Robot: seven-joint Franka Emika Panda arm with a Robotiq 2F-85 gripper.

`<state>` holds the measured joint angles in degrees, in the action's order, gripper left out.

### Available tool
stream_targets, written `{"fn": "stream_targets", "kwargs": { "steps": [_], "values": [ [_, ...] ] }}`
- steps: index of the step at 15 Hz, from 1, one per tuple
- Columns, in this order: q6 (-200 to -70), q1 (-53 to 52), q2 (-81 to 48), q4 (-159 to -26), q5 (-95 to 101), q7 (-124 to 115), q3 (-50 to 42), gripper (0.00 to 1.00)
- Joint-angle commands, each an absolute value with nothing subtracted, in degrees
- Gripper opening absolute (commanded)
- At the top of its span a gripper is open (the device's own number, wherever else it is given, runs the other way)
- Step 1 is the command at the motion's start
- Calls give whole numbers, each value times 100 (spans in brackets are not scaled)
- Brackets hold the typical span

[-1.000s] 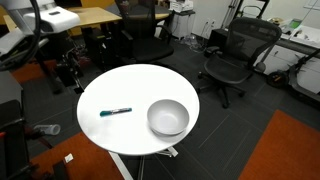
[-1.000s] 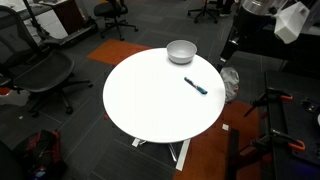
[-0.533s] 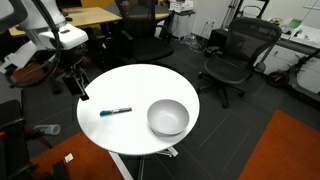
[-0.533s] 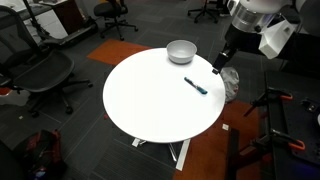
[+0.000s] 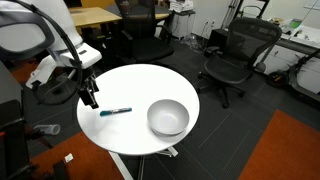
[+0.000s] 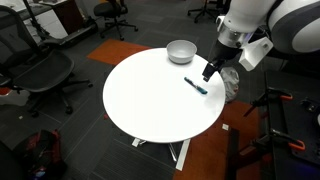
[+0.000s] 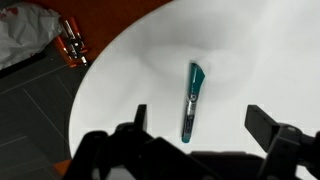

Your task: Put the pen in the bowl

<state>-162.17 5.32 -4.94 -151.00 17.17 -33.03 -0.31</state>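
Over the surface [image 7: 265, 50], fingers [image 7: 262, 128] hang spread apart with the flat-lying pen [image 7: 192, 100] between them — likely lined up for a pinch — empty bowl [image 5: 168, 117] nearby.

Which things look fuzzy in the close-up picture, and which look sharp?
In the wrist view the gripper is dark and blurry at the bottom edge, the pen is fairly sharp, and a soft grey shadow lies on the white table around it. In an exterior view the arm looks smeared.
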Motion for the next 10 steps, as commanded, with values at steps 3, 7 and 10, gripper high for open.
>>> {"fn": "stream_targets", "kwargs": {
  "steps": [3,7,10],
  "values": [
    [-16540,-65,-1354,-14574,1789,-3607,-638,100],
    [-16706,-445,-1870,-14221,1484,-3458,-940,100],
    [-16754,-594,-2222,-13953,1097,-3325,-1015,100]
  ]
}}
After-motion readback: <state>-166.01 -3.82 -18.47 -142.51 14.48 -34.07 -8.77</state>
